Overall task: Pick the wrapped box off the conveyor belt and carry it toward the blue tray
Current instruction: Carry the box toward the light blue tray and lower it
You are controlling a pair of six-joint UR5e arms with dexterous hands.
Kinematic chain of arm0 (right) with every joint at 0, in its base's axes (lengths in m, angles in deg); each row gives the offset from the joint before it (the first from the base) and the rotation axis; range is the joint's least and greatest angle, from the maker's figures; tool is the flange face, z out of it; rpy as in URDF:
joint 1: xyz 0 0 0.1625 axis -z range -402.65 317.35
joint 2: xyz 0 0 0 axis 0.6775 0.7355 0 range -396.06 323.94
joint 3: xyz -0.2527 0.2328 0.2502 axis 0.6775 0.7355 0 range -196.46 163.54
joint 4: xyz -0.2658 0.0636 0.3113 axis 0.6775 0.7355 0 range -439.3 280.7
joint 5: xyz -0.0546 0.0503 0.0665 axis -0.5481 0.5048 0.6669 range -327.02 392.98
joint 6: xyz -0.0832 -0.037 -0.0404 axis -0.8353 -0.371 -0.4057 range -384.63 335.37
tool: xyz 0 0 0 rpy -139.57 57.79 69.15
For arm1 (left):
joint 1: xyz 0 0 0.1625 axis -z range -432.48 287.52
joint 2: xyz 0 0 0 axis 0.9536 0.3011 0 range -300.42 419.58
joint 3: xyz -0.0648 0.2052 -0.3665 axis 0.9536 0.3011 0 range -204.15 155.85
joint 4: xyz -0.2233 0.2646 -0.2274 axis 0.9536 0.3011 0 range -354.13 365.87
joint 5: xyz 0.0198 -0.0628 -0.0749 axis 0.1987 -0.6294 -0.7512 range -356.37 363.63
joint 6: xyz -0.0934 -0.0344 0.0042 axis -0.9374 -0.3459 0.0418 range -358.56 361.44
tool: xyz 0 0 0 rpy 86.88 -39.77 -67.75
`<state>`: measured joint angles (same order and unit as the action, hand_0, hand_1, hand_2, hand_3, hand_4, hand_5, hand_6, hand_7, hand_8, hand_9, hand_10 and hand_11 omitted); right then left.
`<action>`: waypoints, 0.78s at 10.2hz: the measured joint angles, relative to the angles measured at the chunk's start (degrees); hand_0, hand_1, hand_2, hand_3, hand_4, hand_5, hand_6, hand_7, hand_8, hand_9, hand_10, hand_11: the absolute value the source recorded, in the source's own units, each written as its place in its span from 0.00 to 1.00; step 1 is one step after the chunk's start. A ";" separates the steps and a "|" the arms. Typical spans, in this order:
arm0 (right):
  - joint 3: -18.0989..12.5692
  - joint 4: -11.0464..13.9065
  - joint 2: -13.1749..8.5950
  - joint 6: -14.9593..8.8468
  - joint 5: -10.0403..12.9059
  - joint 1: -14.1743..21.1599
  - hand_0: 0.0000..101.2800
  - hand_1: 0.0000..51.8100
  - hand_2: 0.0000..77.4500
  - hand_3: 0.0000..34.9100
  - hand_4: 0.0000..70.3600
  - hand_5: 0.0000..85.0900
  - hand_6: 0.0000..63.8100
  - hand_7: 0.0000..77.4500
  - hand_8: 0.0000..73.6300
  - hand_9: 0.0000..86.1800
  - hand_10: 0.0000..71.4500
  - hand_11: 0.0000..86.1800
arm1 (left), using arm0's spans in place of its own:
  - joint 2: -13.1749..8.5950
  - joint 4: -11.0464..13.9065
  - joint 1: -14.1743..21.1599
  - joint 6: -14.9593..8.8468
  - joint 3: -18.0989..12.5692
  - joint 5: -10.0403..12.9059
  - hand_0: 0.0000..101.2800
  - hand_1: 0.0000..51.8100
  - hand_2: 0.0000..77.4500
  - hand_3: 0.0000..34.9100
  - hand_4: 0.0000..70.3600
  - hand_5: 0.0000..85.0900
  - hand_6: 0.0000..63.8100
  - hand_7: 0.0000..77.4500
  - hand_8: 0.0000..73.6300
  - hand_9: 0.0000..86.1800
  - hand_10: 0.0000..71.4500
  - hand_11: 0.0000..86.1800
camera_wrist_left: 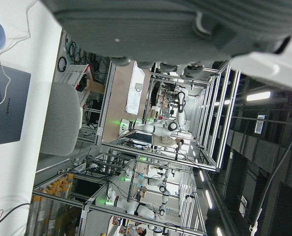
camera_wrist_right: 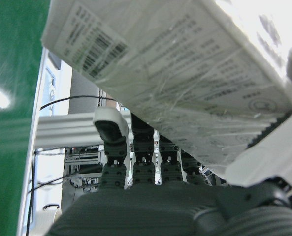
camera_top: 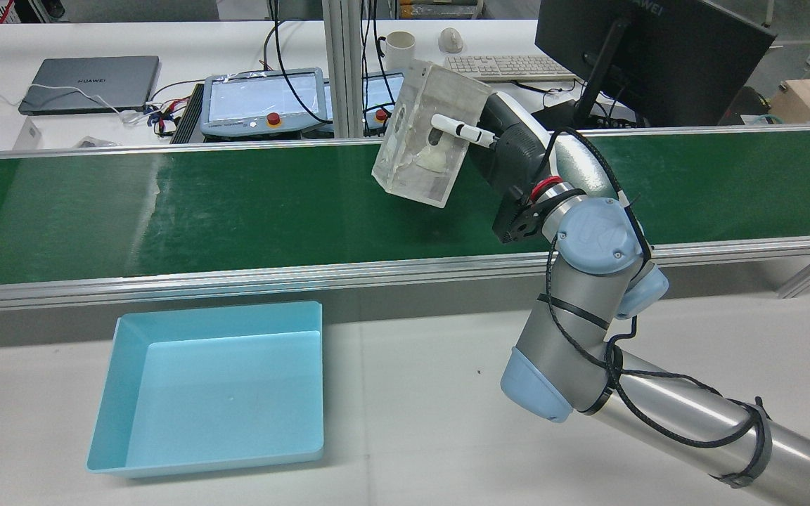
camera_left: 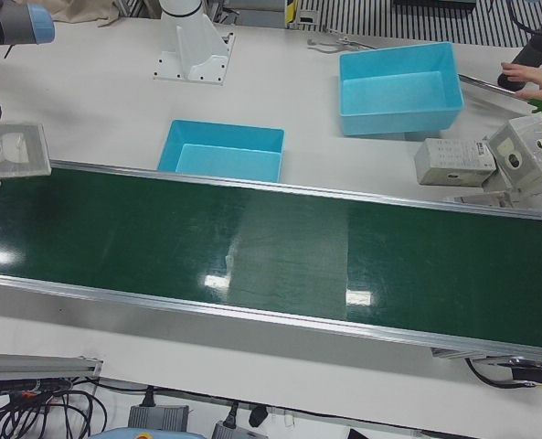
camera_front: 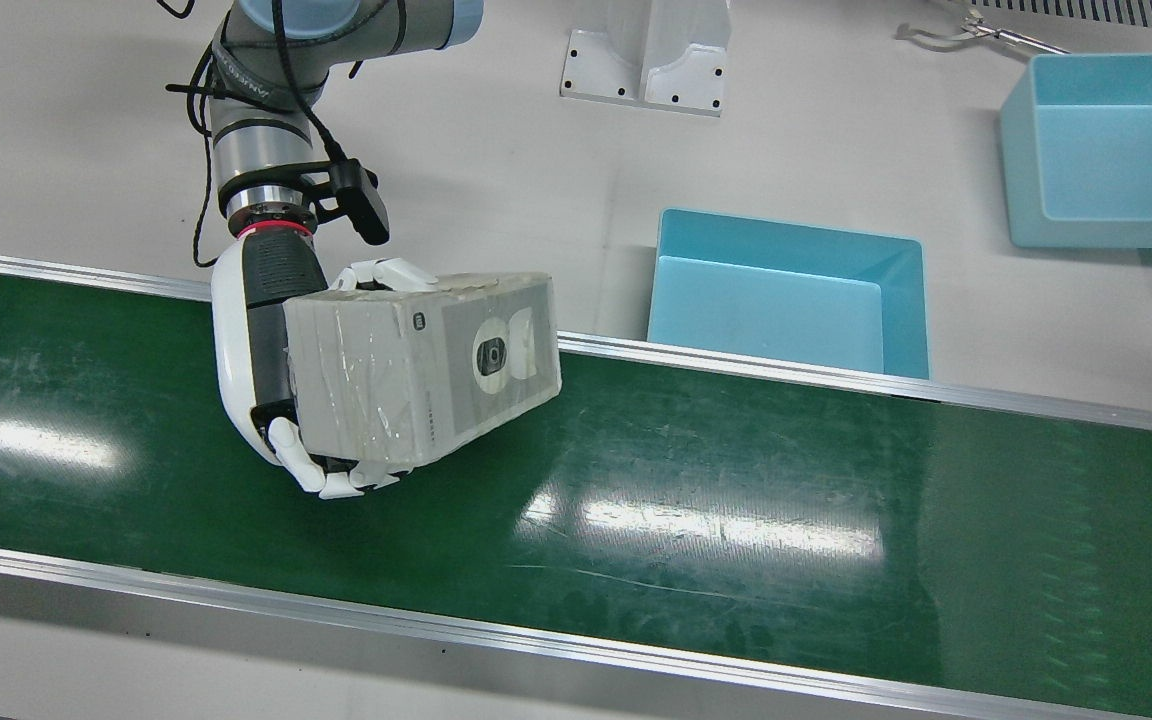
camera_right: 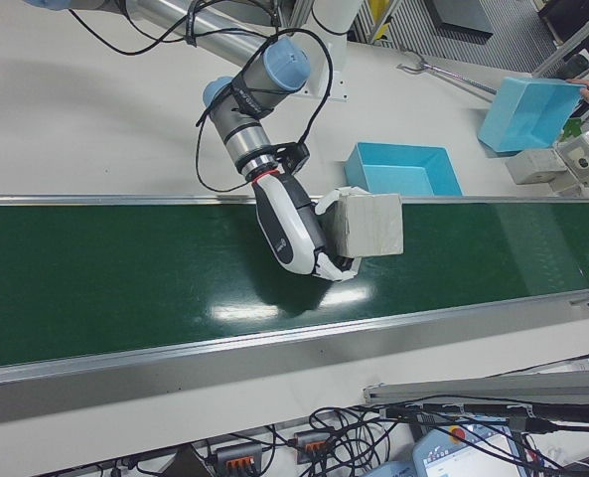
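green conveyor belt point(camera_front: 736, 480) crosses the surface, right hand point(camera_front: 266, 350) clamped on the wrapped box point(camera_front: 426, 365), tilted and lifted clear over the belt's robot-side edge for carrying to the blue tray point(camera_front: 786, 300); left hand's open and empty.

A silver arm point(camera_top: 693, 414) with pale-blue joint caps and black cables ends in a white-and-black hand point(camera_front: 266, 340), red-ringed at the wrist.

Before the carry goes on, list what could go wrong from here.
1. The box is tilted in the right robot hand, held at one end; its slick wrap could let it slip onto the belt.
2. The tray sits beyond the belt's rail; a low carry might clip its rim.
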<state>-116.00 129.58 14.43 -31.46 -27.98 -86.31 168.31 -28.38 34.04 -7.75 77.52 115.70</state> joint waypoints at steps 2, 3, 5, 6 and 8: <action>-3.62 2.93 -4.19 -2.32 0.02 2.04 0.40 0.01 0.46 0.00 0.26 0.68 0.58 0.57 0.75 0.56 0.71 0.77 | 0.00 0.00 0.00 0.00 0.00 0.00 0.00 0.00 0.01 0.00 0.00 0.01 0.01 0.01 0.01 0.01 0.01 0.01; -4.95 3.76 -6.34 -4.35 0.12 3.90 0.39 0.01 0.46 0.00 0.23 0.73 0.59 0.59 0.77 0.56 0.70 0.82 | 0.00 0.00 0.00 0.00 0.00 0.00 0.00 0.00 0.01 0.00 0.00 0.01 0.01 0.01 0.01 0.01 0.01 0.01; -5.91 4.40 -9.48 -8.45 0.56 8.19 0.39 0.01 0.46 0.00 0.23 0.73 0.59 0.59 0.77 0.56 0.70 0.82 | 0.00 0.00 0.00 0.00 0.00 0.00 0.00 0.00 0.01 0.00 0.00 0.01 0.00 0.01 0.01 0.01 0.01 0.01; -5.90 4.42 -10.41 -10.26 0.88 10.25 0.40 0.01 0.46 0.00 0.22 0.75 0.60 0.62 0.78 0.58 0.69 0.82 | 0.00 0.00 0.00 0.00 0.00 0.00 0.00 0.00 0.01 0.00 0.00 0.01 0.01 0.01 0.01 0.01 0.01 0.01; -5.42 4.40 -11.25 -12.51 1.86 13.79 0.42 0.00 0.51 0.00 0.22 0.76 0.60 0.63 0.78 0.59 0.69 0.82 | 0.00 0.00 0.00 0.00 0.00 0.00 0.00 0.00 0.01 0.00 0.00 0.01 0.01 0.01 0.01 0.01 0.01 0.01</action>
<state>-121.42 133.98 3.18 -43.97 -26.13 -72.51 168.31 -28.38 34.04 -7.75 77.52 115.70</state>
